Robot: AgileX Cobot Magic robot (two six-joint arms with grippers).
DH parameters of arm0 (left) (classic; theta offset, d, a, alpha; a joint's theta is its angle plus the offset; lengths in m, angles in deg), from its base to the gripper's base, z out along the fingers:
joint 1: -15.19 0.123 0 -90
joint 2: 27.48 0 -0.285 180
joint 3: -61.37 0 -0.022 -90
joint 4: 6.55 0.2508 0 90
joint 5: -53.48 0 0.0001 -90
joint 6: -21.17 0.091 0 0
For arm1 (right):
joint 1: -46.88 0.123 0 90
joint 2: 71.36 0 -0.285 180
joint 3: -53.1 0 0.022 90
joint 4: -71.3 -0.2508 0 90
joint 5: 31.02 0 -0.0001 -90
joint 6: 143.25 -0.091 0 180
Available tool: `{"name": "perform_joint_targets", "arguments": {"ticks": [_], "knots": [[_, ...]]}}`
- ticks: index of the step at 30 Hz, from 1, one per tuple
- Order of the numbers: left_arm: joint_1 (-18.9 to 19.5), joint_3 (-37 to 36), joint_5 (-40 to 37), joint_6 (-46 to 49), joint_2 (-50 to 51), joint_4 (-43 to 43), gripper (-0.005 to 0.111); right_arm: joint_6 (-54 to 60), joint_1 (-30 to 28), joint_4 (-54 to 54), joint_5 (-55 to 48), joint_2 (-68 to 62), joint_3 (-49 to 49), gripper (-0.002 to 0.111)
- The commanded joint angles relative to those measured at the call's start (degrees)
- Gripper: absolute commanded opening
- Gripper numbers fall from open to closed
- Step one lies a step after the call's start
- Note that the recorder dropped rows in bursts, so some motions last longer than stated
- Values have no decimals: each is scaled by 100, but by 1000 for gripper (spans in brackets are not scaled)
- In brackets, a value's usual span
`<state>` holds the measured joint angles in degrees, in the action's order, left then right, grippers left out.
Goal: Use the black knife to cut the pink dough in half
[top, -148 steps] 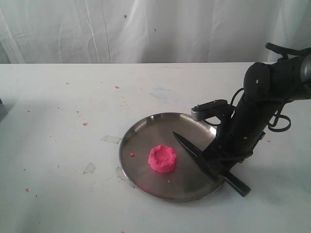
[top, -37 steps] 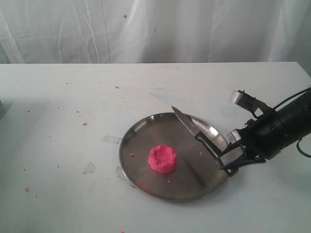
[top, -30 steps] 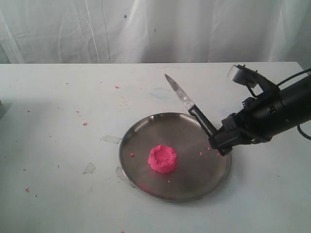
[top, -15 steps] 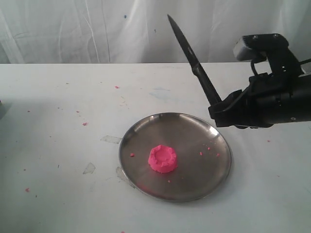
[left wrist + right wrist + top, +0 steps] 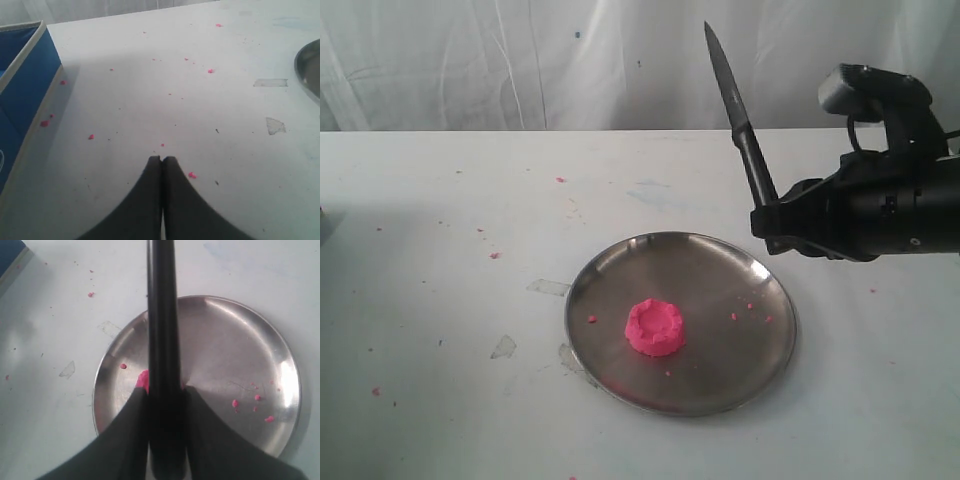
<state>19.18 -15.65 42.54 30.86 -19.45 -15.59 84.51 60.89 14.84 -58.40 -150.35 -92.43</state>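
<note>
The pink dough [image 5: 655,327] is a small round puck with a dented top, lying whole near the middle of a steel plate [image 5: 588,285]. My right gripper [image 5: 768,216] hangs above the plate's far right rim, shut on the black knife [image 5: 736,104] by its handle. The blade points steeply up and slightly left. In the right wrist view the knife handle [image 5: 162,335] runs between my fingers [image 5: 164,390] and hides most of the dough [image 5: 143,381], over the plate [image 5: 225,335]. My left gripper [image 5: 161,159] is shut and empty above bare table, out of the exterior view.
Small pink crumbs [image 5: 750,311] lie on the plate's right side and scattered over the white table [image 5: 450,250]. A blue box [image 5: 22,95] stands beside the left gripper. The plate's rim [image 5: 309,67] shows at the edge of the left wrist view. A white curtain backs the table.
The right gripper lifted the knife off the plate's right edge and swung it up. The blade went from lying low over the plate to pointing steeply upward. The dough has not moved.
</note>
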Motion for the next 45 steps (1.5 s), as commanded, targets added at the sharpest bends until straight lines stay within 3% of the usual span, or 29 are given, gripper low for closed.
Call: {"name": "perform_joint_targets", "arguments": {"ticks": [1,5,11,19,23,25,29,30,33,40,44,45], "knots": [[-1,-19,23,108,-25,66,0,-6,23,-67,-75,28,14,0],[-1,-19,479,13,-25,2,0,-6,23,-67,-205,28,14,0],[-1,-19,1740,-2254,-25,-2060,0,-6,23,-67,-190,28,14,0],[-1,-19,3581,-3318,-25,-2158,0,-6,23,-54,-205,28,14,0],[-1,-19,4485,-4765,-25,-1929,0,-6,23,-54,-205,28,14,0],[-1,50,4546,-5547,-25,-999,0,-6,23,-54,-205,28,14,0],[-1,494,4558,-5937,-25,2788,0,-6,23,-54,-191,28,14,0],[-1,675,4558,-5898,-25,4062,0,-6,23,-54,-177,28,14,0],[-1,1022,4515,-6089,373,5960,0,-6,23,-54,-177,28,14,0],[-1,1602,3681,-6415,2022,6932,0,31,23,-28,-165,28,14,0],[-1,2198,4420,-7046,4057,8363,0,118,23,-29,-165,28,14,0],[-1,2380,5200,-7138,4792,8742,0,118,23,-29,-165,28,14,0]]}}
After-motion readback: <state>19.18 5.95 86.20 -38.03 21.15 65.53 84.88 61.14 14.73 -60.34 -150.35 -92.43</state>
